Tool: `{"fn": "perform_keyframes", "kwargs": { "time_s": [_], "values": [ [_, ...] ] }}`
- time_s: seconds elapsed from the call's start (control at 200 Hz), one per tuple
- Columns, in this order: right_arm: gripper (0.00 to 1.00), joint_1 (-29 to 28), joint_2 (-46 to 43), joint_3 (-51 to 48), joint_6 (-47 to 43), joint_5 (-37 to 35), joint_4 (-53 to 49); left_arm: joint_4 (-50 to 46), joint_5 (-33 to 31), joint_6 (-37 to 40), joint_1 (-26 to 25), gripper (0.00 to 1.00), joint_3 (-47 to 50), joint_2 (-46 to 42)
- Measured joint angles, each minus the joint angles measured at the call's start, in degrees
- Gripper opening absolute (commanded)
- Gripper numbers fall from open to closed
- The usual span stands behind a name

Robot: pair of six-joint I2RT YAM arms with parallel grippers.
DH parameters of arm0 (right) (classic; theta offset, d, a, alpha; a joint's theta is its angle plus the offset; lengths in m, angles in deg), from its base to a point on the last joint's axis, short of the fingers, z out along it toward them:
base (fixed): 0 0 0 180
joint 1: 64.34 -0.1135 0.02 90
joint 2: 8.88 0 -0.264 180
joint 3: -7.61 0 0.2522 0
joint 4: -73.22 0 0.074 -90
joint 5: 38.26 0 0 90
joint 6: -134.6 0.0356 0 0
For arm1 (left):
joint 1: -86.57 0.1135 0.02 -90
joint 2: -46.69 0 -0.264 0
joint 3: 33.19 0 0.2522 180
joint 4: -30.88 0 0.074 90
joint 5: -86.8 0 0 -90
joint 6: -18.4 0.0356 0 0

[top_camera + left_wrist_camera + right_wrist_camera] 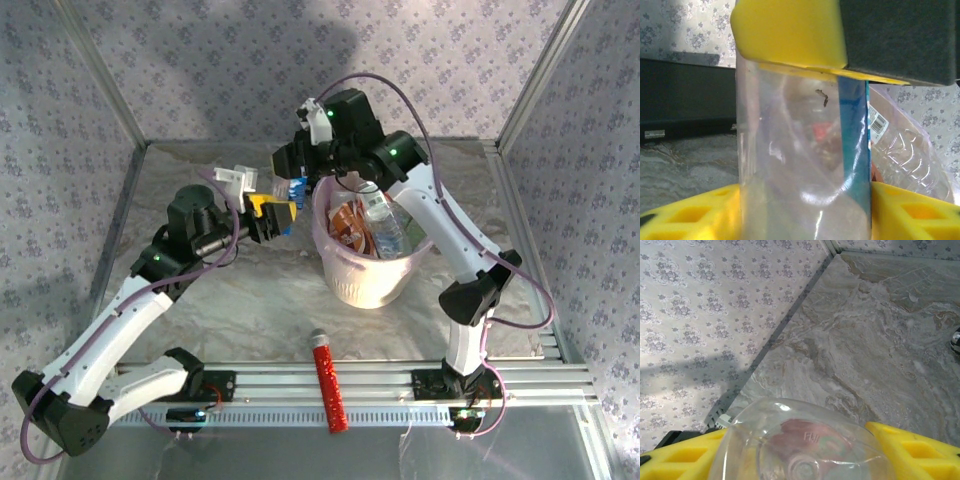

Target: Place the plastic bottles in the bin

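Marbled desk [250,300] carrying pale translucent bin [362,288], upright.

Left claw [283,213] just left of bin rim. Right claw [300,183] just beyond the rim's far-left edge. Clear blue-label bottle [800,150] between both claws, outside bin, close to its left rim.

Right claw closing on bottle base, yellow fingers [920,450] at both sides.

Left claw astride bottle wall, upper pad [790,35] touching. Lower contact hidden behind bottle, so gripping or slack: cannot tell.

Red glitter tube [330,385] lying on near side of bin, well apart.

Inside bin: orange snack packet [348,225] and clear bottle [385,228], leaning together.
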State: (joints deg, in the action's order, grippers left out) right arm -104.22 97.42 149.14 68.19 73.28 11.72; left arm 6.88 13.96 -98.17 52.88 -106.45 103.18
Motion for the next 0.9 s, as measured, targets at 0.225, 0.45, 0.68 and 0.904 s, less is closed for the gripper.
{"fn": "perform_keyframes", "kwargs": {
  "time_s": [0.225,0.45,0.68,0.904],
  "values": [
    [0.58,1.7,0.0,1.3,-0.7,0.2,-0.7,0.2,0.0,-0.3,-0.1,1.00,0.0,-0.1],
    [0.58,7.1,-1.8,6.8,-3.5,-0.7,-4.4,0.0,-2.1,-2.2,-0.1,0.94,-1.2,0.1],
    [0.53,17.6,-12.9,4.4,-7.2,-2.2,-11.1,-0.2,-5.4,-5.4,-0.1,0.93,-6.6,7.4],
    [0.51,29.2,-24.2,0.8,-11.8,-3.8,-18.6,-0.5,-6.3,-7.3,-0.6,0.92,-6.8,11.8]
  ]
}}
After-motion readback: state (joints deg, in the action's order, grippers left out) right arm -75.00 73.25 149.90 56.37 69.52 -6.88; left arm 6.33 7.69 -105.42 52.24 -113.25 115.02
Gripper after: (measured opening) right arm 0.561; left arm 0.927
